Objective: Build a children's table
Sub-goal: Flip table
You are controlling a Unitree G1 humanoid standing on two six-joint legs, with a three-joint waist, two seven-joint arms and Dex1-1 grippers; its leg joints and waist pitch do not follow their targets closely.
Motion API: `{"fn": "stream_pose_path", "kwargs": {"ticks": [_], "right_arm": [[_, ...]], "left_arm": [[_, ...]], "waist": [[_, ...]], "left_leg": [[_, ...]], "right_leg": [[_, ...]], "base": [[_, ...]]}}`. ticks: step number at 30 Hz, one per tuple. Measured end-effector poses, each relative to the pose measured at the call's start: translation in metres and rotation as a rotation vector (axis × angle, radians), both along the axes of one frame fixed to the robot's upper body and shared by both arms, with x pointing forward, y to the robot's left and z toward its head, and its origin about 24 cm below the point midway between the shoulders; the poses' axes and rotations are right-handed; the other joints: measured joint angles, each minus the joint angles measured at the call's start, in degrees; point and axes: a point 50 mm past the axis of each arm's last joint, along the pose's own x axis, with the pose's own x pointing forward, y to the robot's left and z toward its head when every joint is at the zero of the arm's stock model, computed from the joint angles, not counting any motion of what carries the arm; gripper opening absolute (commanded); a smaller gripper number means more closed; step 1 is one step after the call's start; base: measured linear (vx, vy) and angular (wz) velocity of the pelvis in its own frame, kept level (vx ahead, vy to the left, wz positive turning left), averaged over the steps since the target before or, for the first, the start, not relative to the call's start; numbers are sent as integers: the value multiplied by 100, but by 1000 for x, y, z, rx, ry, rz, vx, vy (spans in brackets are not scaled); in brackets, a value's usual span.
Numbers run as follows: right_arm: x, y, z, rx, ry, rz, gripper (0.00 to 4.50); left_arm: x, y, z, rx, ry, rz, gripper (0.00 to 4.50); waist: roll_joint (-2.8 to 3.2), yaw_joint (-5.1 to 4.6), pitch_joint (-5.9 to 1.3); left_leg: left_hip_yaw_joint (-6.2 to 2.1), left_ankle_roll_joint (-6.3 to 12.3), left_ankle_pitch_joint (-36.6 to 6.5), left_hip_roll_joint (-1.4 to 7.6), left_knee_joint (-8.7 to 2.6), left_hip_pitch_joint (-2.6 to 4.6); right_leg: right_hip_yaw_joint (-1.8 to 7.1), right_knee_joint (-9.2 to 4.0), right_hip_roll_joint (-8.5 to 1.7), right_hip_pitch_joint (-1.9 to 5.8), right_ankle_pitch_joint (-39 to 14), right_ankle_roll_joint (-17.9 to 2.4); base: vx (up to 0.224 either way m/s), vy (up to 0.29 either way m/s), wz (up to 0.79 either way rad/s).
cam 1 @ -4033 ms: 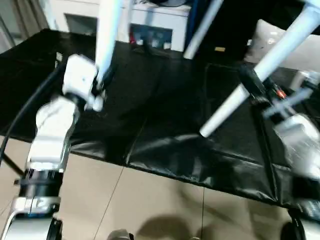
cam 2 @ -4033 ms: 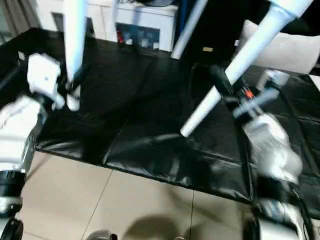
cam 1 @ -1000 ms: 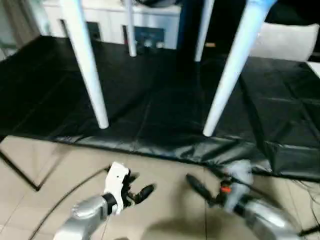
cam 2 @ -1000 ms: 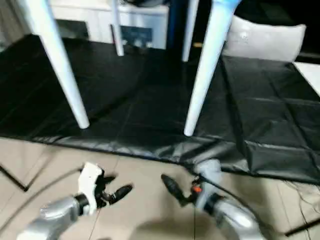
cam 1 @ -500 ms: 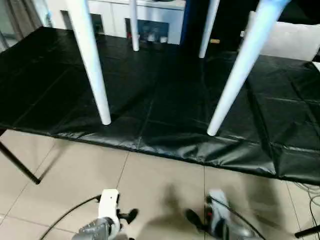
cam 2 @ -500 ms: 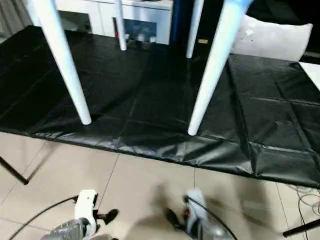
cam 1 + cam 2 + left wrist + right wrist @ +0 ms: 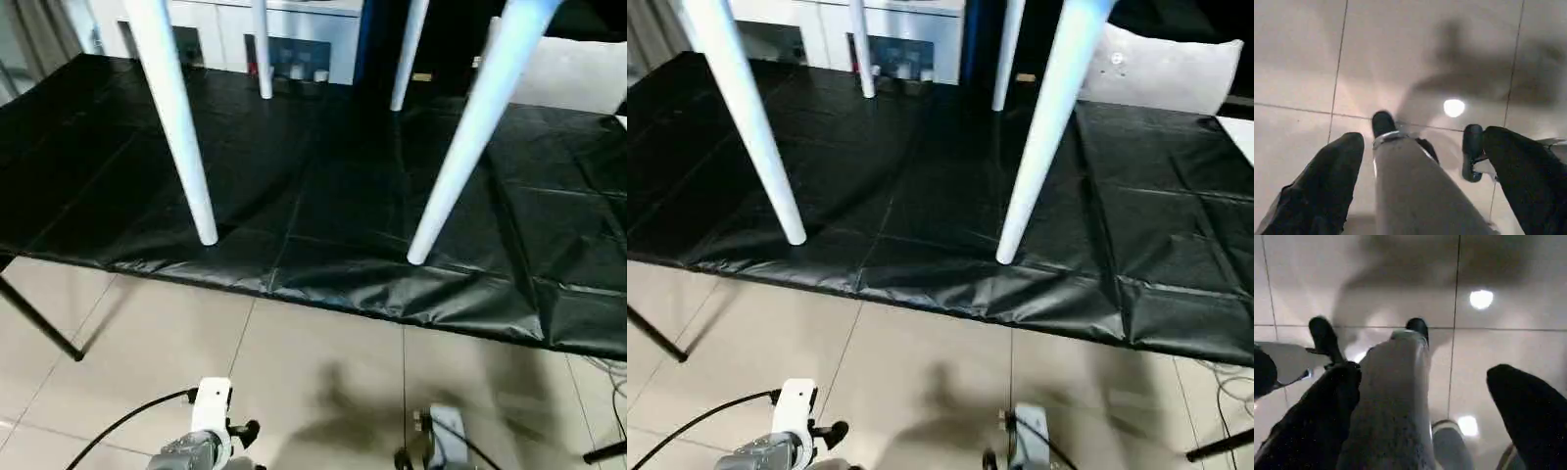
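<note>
The children's table [image 7: 470, 127] stands upright on its four white legs on a black sheet [image 7: 323, 196]. Its top is cut off by the upper edge of the head views, so you see the legs alone. The two near legs come down close to the front edge of the sheet. The left near leg [image 7: 176, 117] ends at a round foot just back from that edge. The right near leg [image 7: 468, 137] leans a bit and ends near the edge too. The two far legs [image 7: 261, 49] are thin and stand near the back edge of the sheet.

Behind the sheet is a white cabinet [image 7: 294, 39] with small things on its open shelf, too small to tell what they are. A grey cushion [image 7: 1161, 69] lies at the far right.

In front of the sheet is a tiled floor [image 7: 323, 362] with lots of open room. A thin black bar [image 7: 39, 318] slants across the floor at the left, running under the sheet's front edge.

Both arms hang low over the floor, well apart from the children's table. The left pincer [image 7: 1420, 161] has its two black fingers [image 7: 1327, 181] spread wide and holds nothing. The right pincer [image 7: 1425, 396] is spread wide too, with nothing between its fingers [image 7: 1528, 406]. A black cable [image 7: 118, 426] curls by the left arm
</note>
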Motion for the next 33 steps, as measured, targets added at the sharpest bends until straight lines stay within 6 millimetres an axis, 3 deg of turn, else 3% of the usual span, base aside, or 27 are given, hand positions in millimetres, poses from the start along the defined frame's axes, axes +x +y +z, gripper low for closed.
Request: {"fn": "stream_pose_path", "kwargs": {"ticks": [14, 24, 33], "right_arm": [[-2, -1, 0, 1, 9, -13, 450], [-1, -1, 0, 2, 8, -14, 450], [-1, -1, 0, 2, 8, -14, 450]], "left_arm": [[0, 1, 0, 2, -1, 2, 443], [0, 1, 0, 2, -1, 2, 443], [0, 1, 0, 2, -1, 2, 443]], "waist": [[0, 90, -1], [-1, 103, -9], [0, 103, -9]], "left_leg": [[15, 0, 0, 5, -5, -2], [21, 36, 22, 9, -4, -68], [25, 31, 21, 11, -4, -71]], "right_leg": [[2, 0, -3, -8, 0, 0], [1, 1, -3, -72, 7, 11], [0, 1, -4, -73, 10, 13]], "base": [[0, 0, 0], [0, 0, 0], [0, 0, 0]]}}
